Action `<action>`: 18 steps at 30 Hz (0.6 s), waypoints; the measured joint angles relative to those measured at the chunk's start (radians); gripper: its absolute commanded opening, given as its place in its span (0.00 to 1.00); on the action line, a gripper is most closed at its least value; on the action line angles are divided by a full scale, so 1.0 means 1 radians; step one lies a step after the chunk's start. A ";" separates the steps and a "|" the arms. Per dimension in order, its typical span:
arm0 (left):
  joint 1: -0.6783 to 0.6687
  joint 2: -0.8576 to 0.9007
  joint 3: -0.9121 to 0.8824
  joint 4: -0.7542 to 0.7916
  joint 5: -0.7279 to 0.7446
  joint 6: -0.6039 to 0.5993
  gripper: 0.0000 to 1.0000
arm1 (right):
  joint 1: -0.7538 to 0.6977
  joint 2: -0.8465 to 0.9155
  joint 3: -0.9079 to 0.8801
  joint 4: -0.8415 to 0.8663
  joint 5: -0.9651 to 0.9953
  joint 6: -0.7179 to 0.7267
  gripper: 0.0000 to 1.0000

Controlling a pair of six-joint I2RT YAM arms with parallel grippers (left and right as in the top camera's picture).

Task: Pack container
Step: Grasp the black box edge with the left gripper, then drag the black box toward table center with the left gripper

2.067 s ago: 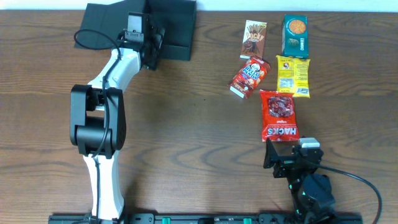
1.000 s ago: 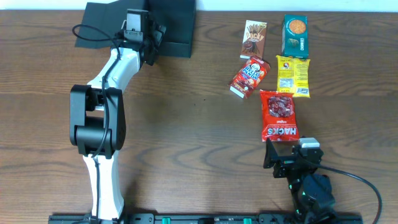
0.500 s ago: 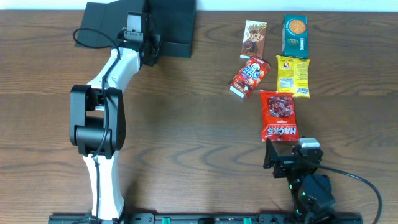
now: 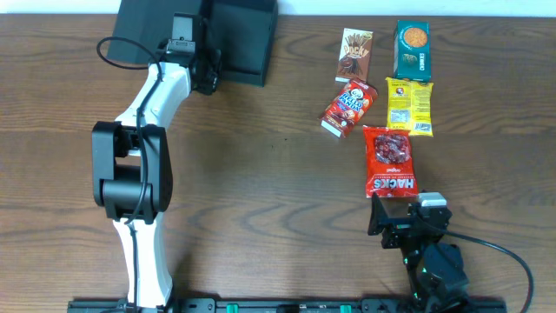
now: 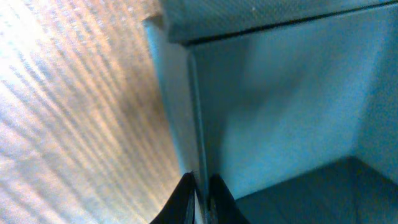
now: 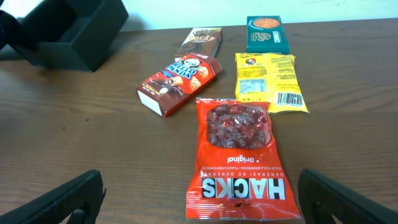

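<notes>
left jaws clamp the container [image 4: 241,39] wall edge.

Wooden table [image 4: 261,174], red Hacks bag [image 4: 390,161], yellow packet [image 4: 408,106], teal box [image 4: 413,50], red snack carton [image 4: 348,107], brown box [image 4: 354,54]

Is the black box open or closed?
Open. The box has its lid folded back beside it, and the left wrist view shows its bare inner wall.

You're looking at a robot lab bench: plain wood-grain desk [image 4: 261,191], arms [image 4: 130,178] bolted to a front rail [image 4: 287,305], trailing cable [image 4: 508,252], white wall [image 6: 186,12].
</notes>
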 measured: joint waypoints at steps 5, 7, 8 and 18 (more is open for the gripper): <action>0.011 -0.003 0.000 -0.100 0.058 0.046 0.06 | 0.000 0.000 0.000 0.000 0.000 0.000 0.99; 0.007 -0.011 0.000 -0.142 0.072 0.068 0.06 | 0.000 0.000 0.000 0.000 0.000 0.000 0.99; 0.004 -0.018 0.000 -0.163 0.078 0.085 0.06 | 0.000 0.000 0.000 0.000 0.000 0.000 0.99; -0.057 -0.177 -0.023 -0.553 0.058 0.375 0.06 | 0.000 0.000 0.000 0.000 0.000 0.000 0.99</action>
